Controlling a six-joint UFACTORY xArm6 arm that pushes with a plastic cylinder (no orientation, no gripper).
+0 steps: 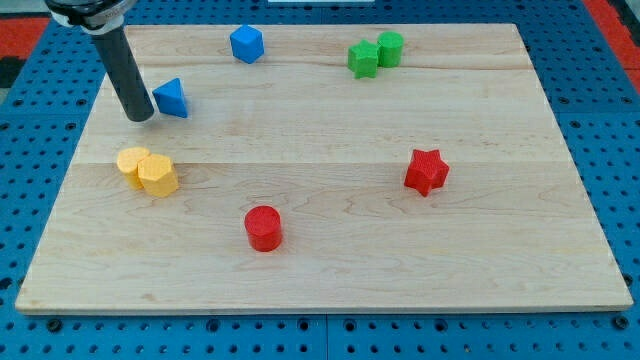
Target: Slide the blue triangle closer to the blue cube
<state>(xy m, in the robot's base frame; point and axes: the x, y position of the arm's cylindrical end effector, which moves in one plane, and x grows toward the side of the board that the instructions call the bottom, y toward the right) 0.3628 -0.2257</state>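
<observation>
A pale wooden board, made of joined planks with visible grain, lies on a blue perforated base whose rows of holes frame it on all sides; a strip of red shows at the view's top corners. The blue triangle, a small wedge with a darker shaded face, sits near the board's upper left, flat on the wood. My tip, the lower end of a straight dark rod slanting down from the view's top left, stands just beside the triangle on its left, so close that contact cannot be told. The arm carries no pincer, so there is nothing to be apart or together. The blue cube rests up and to the right of the triangle, near the board's top edge, with bare wood between the two. Two yellow blocks, touching each other, sit below the triangle near the left edge. Two green blocks, also touching, lie at the top right of centre. A red star stands to the right, and a red cylinder sits low in the middle.
</observation>
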